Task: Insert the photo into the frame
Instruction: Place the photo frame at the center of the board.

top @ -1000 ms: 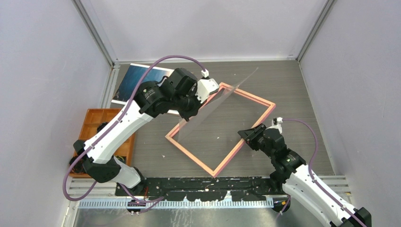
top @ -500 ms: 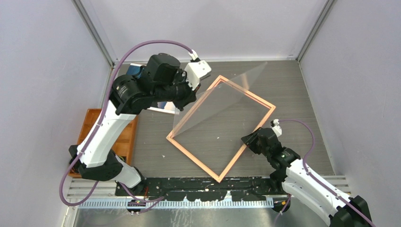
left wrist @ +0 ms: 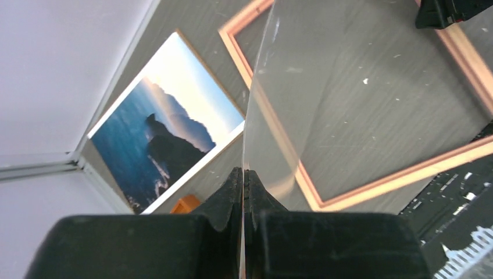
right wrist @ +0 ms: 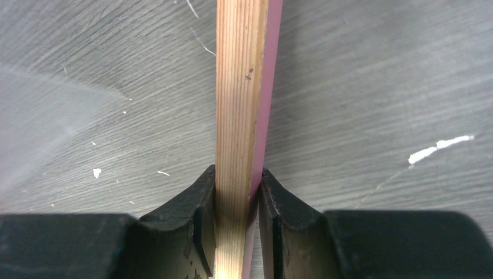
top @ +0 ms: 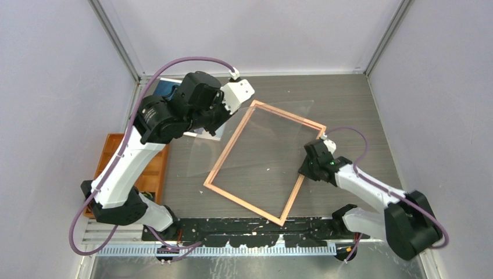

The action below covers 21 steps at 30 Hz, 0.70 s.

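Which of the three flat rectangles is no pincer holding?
The sea photo, lying free; the left pincer grips the clear pane, the right pincer the frame.

The left arm [top: 125, 168] and the right arm [top: 366, 185] both have smooth white shells between rounded black joint housings. A thin purple cable [top: 203, 57] trails from the left one, and a second purple cable [top: 344, 128] from the right. In the overhead view the bulky black left base [top: 125, 209] sits at seven o'clock and the right base [top: 410, 224] at five. The left fingers [left wrist: 221, 203] and right fingers [right wrist: 192, 215] are matte black wedges.
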### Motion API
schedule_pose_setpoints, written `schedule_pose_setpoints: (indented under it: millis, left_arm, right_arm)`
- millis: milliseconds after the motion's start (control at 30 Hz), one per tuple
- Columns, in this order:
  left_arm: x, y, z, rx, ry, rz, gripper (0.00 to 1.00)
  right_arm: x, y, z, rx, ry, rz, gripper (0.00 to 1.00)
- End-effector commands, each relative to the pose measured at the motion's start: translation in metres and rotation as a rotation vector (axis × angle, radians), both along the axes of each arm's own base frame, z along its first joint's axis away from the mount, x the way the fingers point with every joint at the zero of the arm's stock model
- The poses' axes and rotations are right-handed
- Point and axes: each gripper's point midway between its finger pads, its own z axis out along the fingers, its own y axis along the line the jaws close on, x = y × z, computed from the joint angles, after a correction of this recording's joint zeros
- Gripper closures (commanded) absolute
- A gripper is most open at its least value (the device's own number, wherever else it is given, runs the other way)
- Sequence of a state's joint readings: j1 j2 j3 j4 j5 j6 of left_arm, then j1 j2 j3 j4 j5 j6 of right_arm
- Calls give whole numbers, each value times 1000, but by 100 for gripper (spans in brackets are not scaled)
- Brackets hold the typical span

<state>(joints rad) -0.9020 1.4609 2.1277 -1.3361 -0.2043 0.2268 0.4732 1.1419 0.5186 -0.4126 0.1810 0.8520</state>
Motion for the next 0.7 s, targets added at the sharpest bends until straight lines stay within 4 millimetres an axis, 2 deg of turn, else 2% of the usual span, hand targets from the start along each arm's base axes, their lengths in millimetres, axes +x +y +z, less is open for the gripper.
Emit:
schedule_pose_setpoints:
  millis: [0, 233, 300, 400, 500, 567, 667]
  left_arm:
    - [14, 19, 29, -11, -162, 62, 100]
    - [14, 25, 24, 16, -180, 66, 100]
    - [13, 27, 23, 21, -178, 66, 100]
    - [12, 29, 21, 24, -177, 65, 100]
    - [11, 29, 14, 27, -167, 67, 100]
    - [11, 27, 3, 41, -147, 61, 100]
    - [12, 24, -12, 63, -120, 58, 100]
  right_arm:
    - [18, -3, 4, -154, 53, 164, 69]
    - [49, -10, 2, -274, 98, 211, 68]
    - [59, -13, 7, -323, 110, 219, 65]
    - [71, -20, 11, -400, 132, 241, 54]
    - [78, -25, 15, -432, 137, 234, 36]
    - [79, -21, 20, -390, 112, 214, 26]
    - [82, -7, 50, -207, -5, 137, 19]
